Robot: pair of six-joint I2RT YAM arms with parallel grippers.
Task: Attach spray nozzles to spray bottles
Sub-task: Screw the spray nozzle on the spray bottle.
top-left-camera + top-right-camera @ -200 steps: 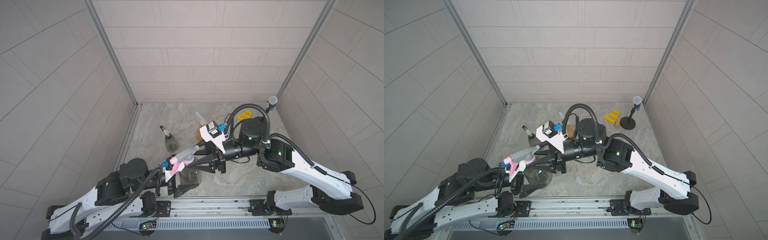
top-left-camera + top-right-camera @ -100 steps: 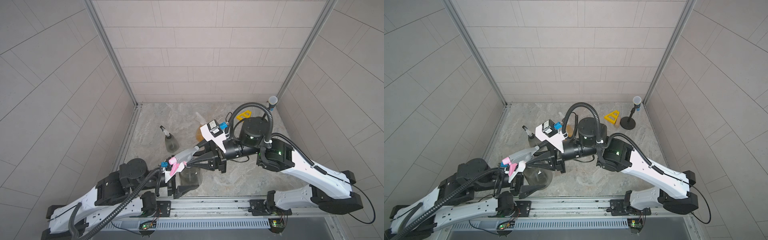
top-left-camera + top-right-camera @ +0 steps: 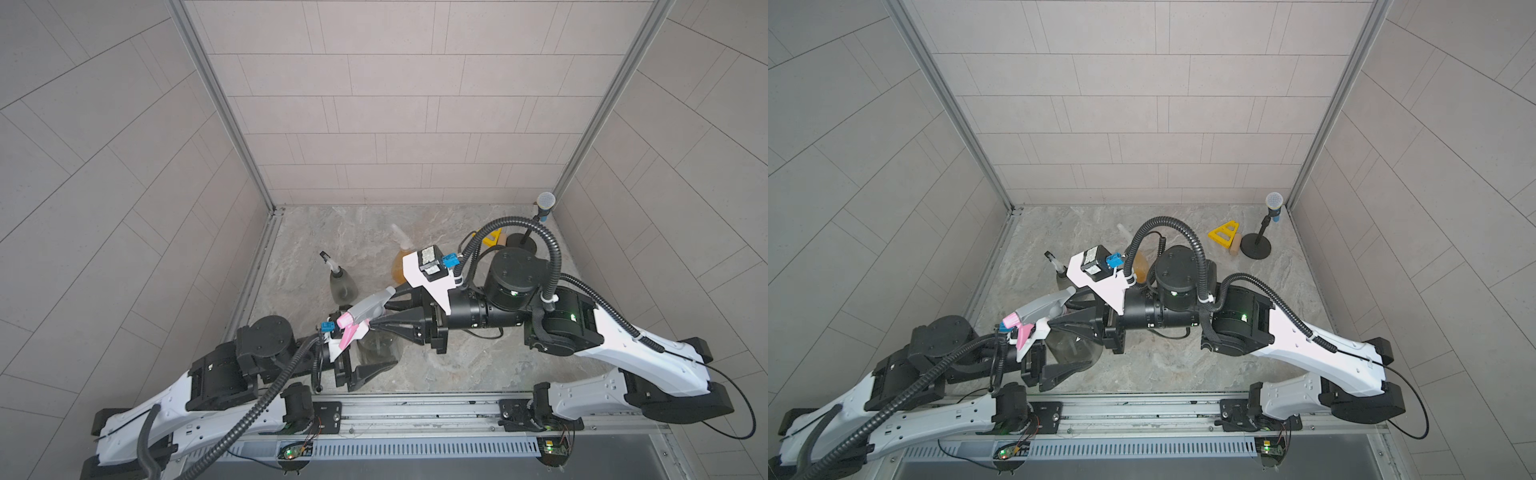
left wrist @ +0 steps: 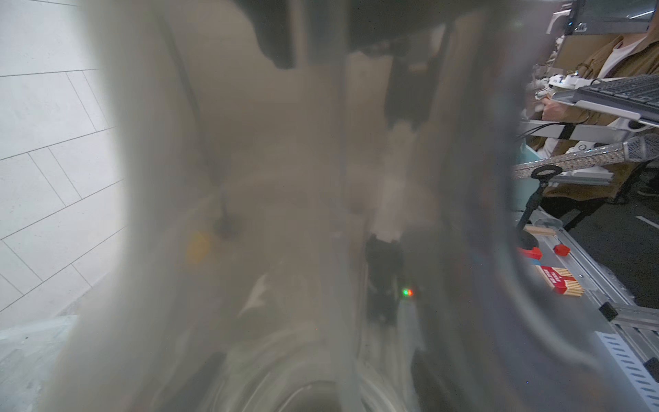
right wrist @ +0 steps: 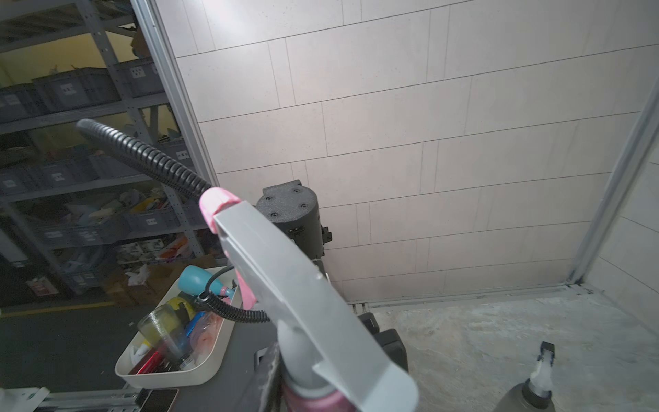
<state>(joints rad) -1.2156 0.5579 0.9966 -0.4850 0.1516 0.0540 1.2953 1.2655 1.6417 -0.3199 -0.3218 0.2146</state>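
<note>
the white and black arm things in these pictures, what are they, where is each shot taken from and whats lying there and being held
They are two robot arms with pincer grippers, mounted on a rail at the near edge of a marbled table. The two wide pictures look down from one overhead camera pair; the two close ones come from a camera on each wrist. The left gripper is shut on a smoky grey bottle, which fills and blurs its wrist view. The right gripper is shut on a grey-and-pink nozzle sitting over that bottle's neck. Farther back stand a second grey bottle and an amber bottle, both with sprayer heads on, plus a yellow triangle and a microphone stand.
</note>
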